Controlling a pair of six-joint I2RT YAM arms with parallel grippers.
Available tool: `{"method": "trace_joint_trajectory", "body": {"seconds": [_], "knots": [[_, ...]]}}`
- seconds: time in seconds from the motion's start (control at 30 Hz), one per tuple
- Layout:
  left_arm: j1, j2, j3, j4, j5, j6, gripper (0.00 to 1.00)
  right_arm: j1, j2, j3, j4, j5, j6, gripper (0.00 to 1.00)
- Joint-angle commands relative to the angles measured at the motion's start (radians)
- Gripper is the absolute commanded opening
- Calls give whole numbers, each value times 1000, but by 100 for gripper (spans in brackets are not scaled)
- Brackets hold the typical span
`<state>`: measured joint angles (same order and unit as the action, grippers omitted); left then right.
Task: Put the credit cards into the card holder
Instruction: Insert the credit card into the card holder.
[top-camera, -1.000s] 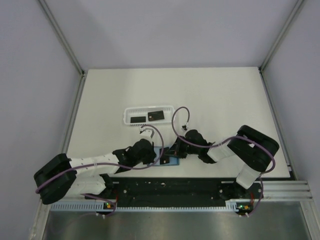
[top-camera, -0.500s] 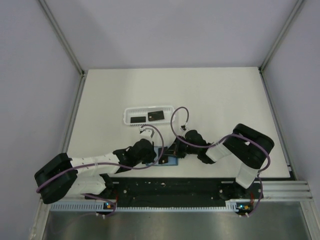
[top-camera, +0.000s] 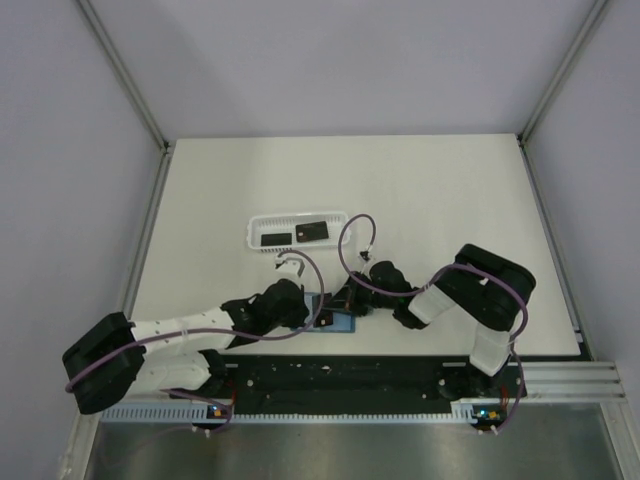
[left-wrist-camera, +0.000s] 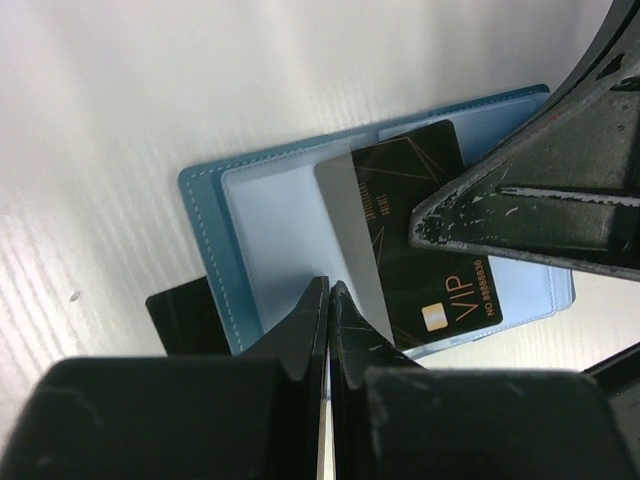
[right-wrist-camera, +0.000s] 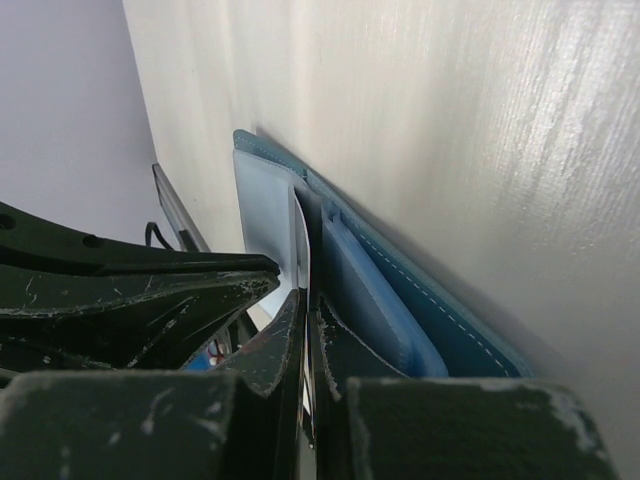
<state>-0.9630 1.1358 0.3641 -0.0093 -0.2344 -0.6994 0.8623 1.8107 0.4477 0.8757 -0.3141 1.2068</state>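
Note:
The teal-blue card holder (left-wrist-camera: 210, 230) lies open on the table near the front edge; it also shows in the top view (top-camera: 342, 324) and the right wrist view (right-wrist-camera: 400, 290). A black credit card marked VIP (left-wrist-camera: 430, 250) sits partly inside its clear pocket. My right gripper (right-wrist-camera: 308, 295) is shut on that card's edge, and its fingers (left-wrist-camera: 520, 210) reach in from the right. My left gripper (left-wrist-camera: 328, 285) is shut on the lifted clear pocket flap of the holder. Another black card (left-wrist-camera: 185, 315) pokes out from under the holder's left side. Two more black cards (top-camera: 273, 238) (top-camera: 314, 230) lie in the basket.
A long white basket tray (top-camera: 255, 225) stands on the table behind the two grippers. The black base rail (top-camera: 340, 375) runs along the table's near edge, just in front of the holder. Purple cables (top-camera: 355, 235) loop above both wrists.
The right arm's elbow has swung left and closer to the holder. Both grippers stay at the card holder, nearly still.

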Motion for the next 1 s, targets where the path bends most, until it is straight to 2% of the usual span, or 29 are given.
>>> {"method": "trace_joint_trajectory", "body": {"seconds": [0.0,0.2,0.47,0.67,0.97], "knots": [[3,-76,10,-119,-49,-31,1,12,33,6,-24,24,-10,0],[3,-157,44,-250,-178,-115,6,15,41,9,-37,24,-10,0],[4,-136,62,-353,-276,-189,8,14,32,13,-47,20,-19,0],[6,-78,68,-330,-270,-175,18,14,32,20,-57,14,-26,0],[6,-21,55,-193,-148,-91,18,14,27,32,-76,9,-35,0]]}}
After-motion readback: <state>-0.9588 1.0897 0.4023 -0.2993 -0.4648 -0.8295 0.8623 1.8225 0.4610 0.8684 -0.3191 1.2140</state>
